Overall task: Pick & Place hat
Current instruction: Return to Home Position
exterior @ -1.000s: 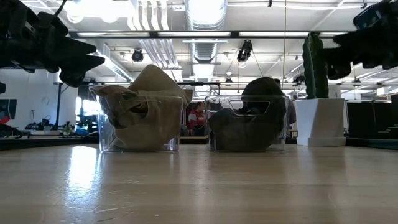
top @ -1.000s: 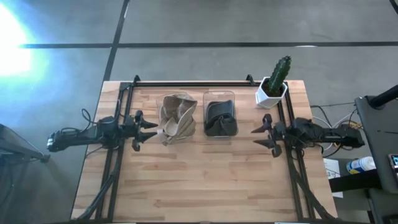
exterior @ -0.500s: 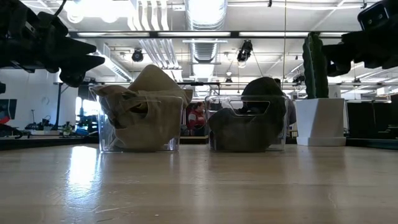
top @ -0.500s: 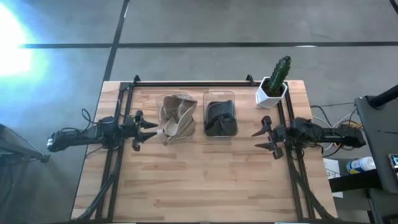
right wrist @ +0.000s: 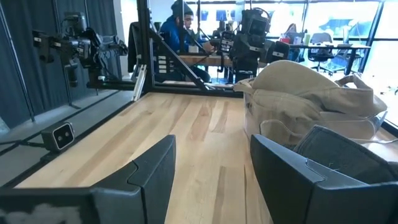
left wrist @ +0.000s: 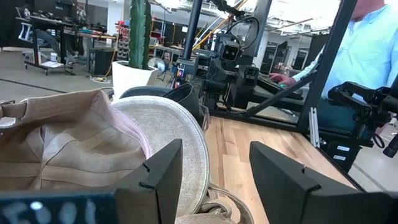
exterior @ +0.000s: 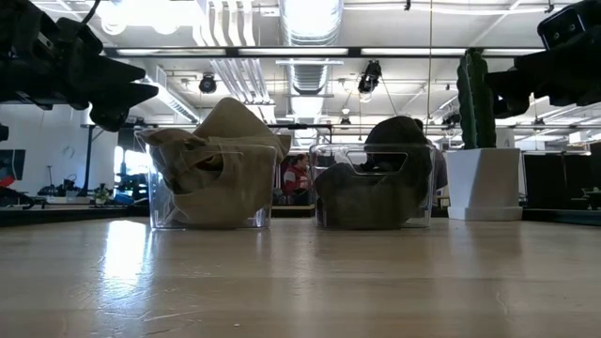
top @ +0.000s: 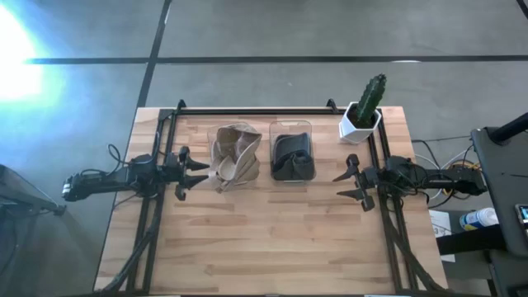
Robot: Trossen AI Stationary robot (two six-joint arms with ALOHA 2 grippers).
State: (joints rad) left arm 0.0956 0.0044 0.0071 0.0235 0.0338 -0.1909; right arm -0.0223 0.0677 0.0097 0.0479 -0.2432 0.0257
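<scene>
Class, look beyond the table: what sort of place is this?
Likely a robotics lab or workshop: bare silver ceiling ducts, more black robot arms on metal frames, and a person at a desk.

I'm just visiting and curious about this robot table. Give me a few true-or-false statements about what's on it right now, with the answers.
1. The brown caps lie in the left bin. True.
2. The right bin is empty. False: it holds dark caps.
3. The left gripper is holding a cap. False: it is open and empty, beside the left bin.
4. A cactus in a white pot stands at the table's far right corner. True.
5. The right gripper is open and holds nothing. True.
</scene>
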